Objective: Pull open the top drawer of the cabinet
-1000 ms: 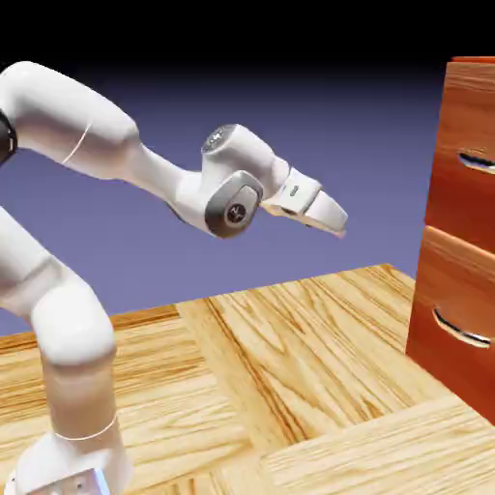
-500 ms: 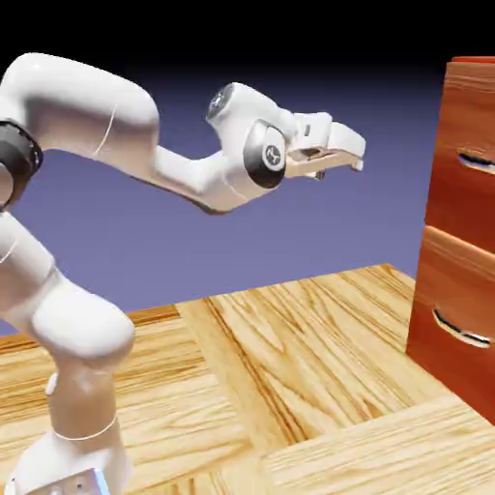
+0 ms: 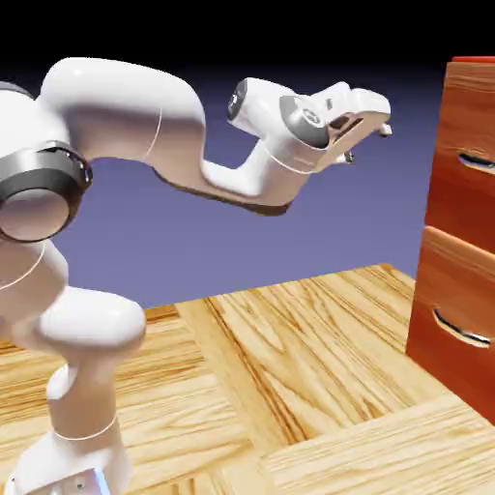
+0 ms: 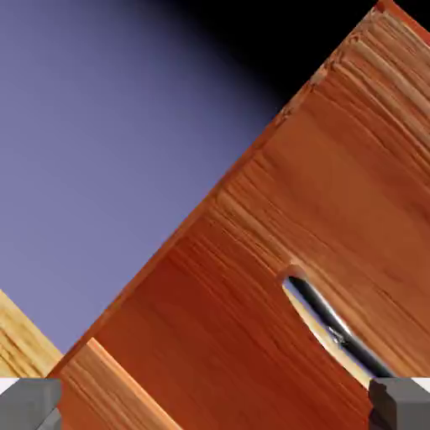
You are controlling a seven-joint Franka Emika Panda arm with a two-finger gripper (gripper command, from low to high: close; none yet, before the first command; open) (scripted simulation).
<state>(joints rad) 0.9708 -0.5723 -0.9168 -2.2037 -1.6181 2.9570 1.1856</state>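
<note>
The job looks to be at its approach stage: the top drawer is closed, its front flush with the cabinet at the scene's right, and no pulling has been done. The fingers stand wide apart with nothing between them, near the cabinet but short of it, about level with the upper handle. In the hand view the drawer front lies tilted across the picture, with that handle toward the right finger tip, so the fingers probably need to shift and turn to line up with it. What is left, as I judge it, is to reach the handle, close on it or hook it, and draw the drawer out to the left. Counted, there is one robot arm, one cabinet, two drawer fronts in sight, the top one and a lower one, and two handles, one on each, the second being the lower handle.
</note>
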